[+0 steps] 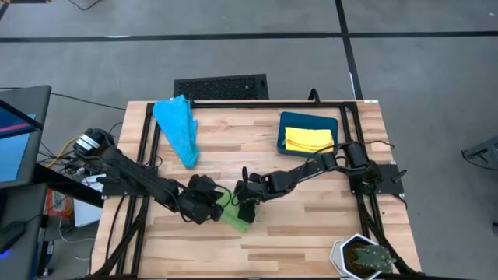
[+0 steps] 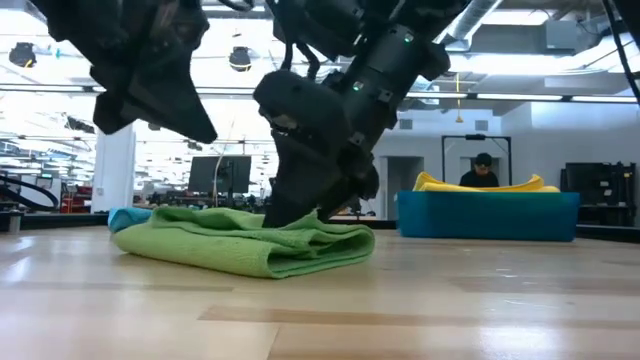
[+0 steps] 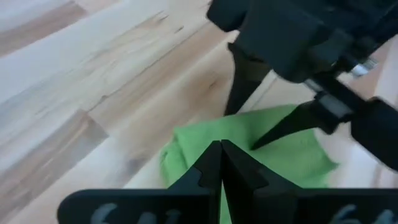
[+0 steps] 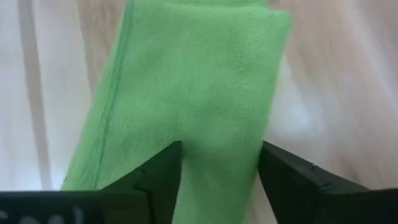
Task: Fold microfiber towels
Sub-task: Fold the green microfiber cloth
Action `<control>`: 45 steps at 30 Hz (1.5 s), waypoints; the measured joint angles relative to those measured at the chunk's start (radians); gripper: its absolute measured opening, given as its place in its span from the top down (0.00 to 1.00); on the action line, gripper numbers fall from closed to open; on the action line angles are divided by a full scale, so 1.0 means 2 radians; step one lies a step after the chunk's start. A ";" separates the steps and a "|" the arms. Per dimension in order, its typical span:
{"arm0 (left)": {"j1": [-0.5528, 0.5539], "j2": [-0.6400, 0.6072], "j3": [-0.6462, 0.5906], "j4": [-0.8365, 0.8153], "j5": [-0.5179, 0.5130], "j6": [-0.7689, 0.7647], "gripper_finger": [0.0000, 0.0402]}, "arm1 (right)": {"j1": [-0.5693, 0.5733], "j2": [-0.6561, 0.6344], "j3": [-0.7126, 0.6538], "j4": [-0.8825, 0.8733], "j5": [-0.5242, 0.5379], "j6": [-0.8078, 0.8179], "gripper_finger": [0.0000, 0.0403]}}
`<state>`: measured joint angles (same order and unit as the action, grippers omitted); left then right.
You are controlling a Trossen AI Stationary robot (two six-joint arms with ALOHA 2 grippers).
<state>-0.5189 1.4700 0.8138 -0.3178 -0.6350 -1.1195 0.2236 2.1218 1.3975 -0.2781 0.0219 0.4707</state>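
A pale wooden worktop [image 1: 311,210] with a dark frame along its edges carries the cloths, and beyond it stretches an open office hall with ceiling lights. Nearest the front edge lies the green towel [image 1: 236,217], folded into a thick, layered bundle that sits flat on the wood between the two arms. The right end effector [image 4: 221,171] is down on this towel, its fingers [image 4: 160,177] spread apart with a band of the green cloth running between them; the tips touch the fabric, and I cannot tell whether they grip it. The left end effector [image 3: 221,163] hangs just beside and above the same towel, its two dark fingers pressed together with nothing between them, and its tips point toward the cloth's near edge. Farther back on the left side lies the light blue towel [image 1: 178,127], loosely crumpled in a long, slanted shape, well apart from the green one. At the far right stands a dark teal bin [image 1: 291,122] holding a folded yellow towel [image 1: 308,140]. A person sits in the room behind the bin, seen in the low view.
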 joint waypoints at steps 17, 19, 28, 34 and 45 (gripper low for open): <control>-0.055 0.234 0.154 0.092 -0.004 0.004 1.00 | -0.032 -0.085 0.001 -0.077 0.006 -0.073 0.28; -0.052 0.254 0.177 0.070 -0.006 0.000 1.00 | -0.037 -0.099 0.000 -0.104 0.007 -0.092 0.28; -0.048 0.300 0.197 0.010 0.065 0.013 1.00 | -0.051 -0.177 0.000 -0.155 0.004 -0.181 0.28; -0.069 0.273 0.197 -0.101 0.128 0.175 1.00 | -0.070 -0.182 0.000 -0.132 -0.036 -0.246 0.28; -0.066 0.154 0.192 -0.223 0.093 0.166 1.00 | -0.090 -0.159 -0.001 -0.069 -0.084 -0.282 0.28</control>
<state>-0.6505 1.7774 1.1980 -0.7630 -0.4498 -0.7866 0.0430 1.8042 1.3956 -0.4161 -0.1460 -0.0932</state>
